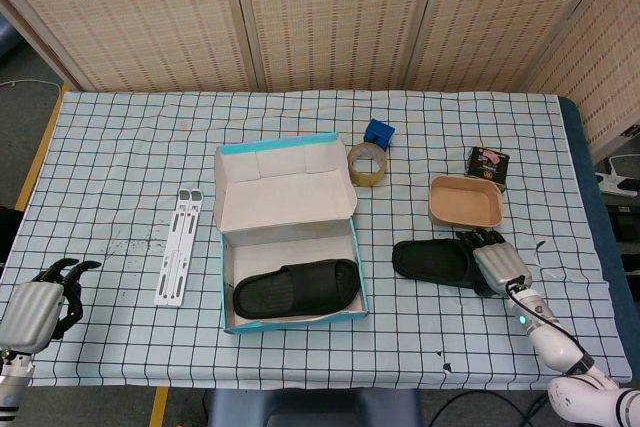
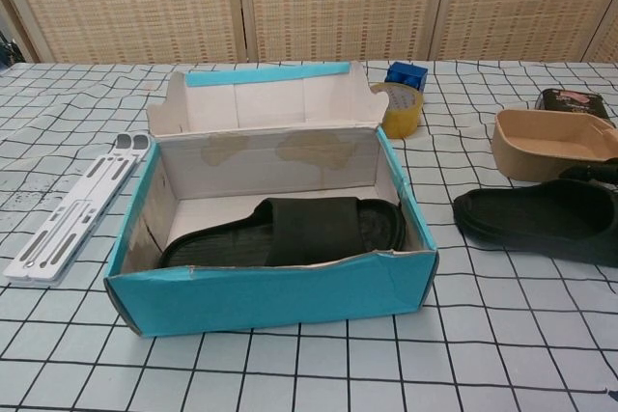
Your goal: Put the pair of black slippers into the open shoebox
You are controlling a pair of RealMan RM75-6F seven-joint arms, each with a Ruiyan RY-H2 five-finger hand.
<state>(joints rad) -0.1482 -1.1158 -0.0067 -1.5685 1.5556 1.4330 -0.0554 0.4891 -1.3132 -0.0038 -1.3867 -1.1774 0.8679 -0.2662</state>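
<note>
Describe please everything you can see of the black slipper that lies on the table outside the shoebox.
The black slide slipper with a wide strap looks like matte rubber or foam. It lies flat, sole down, on the checked tablecloth, to the right of the open turquoise cardboard shoebox and just in front of the tan shallow tray, apart from both. Its long axis runs left to right. The right robot hand lies at its right end, fingers on it; whether they grip it cannot be told. Its twin is already inside the box.

Bright, even light; sharp frames
</note>
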